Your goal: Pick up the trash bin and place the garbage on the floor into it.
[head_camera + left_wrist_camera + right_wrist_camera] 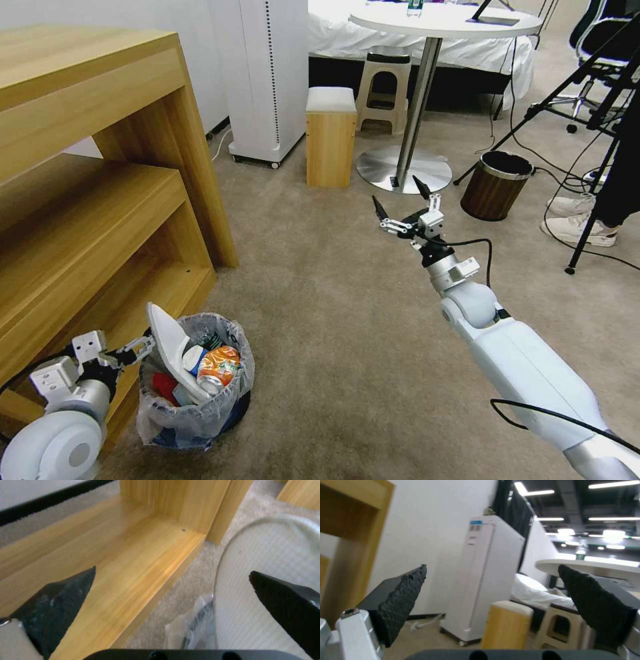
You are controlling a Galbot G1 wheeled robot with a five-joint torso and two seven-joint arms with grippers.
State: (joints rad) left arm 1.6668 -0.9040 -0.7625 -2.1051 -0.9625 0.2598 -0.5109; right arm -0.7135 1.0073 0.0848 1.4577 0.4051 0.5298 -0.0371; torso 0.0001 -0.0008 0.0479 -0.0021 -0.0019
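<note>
The small round trash bin (200,393), lined with crinkled translucent plastic, stands on the beige carpet floor (347,320) beside the wooden shelf unit (100,220), holding a white slipper (170,350) and orange can (219,368). I see my left gripper (137,348) released at its rim; my right gripper (403,203) hangs released above open carpet.

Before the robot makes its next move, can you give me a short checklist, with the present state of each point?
1. Left pincer open: ok, beside the slipper, not gripping it.
2. Right pincer open and holding nothing: ok, raised above the floor.
3. Trash bin upright: ok, standing on the floor by the wooden shelf.
4. Garbage inside the bin: ok; slipper leans on the rim, orange can on top.
5. Garbage remaining on the floor: ok, none in view.
6. Bin has room left: cannot tell.
</note>
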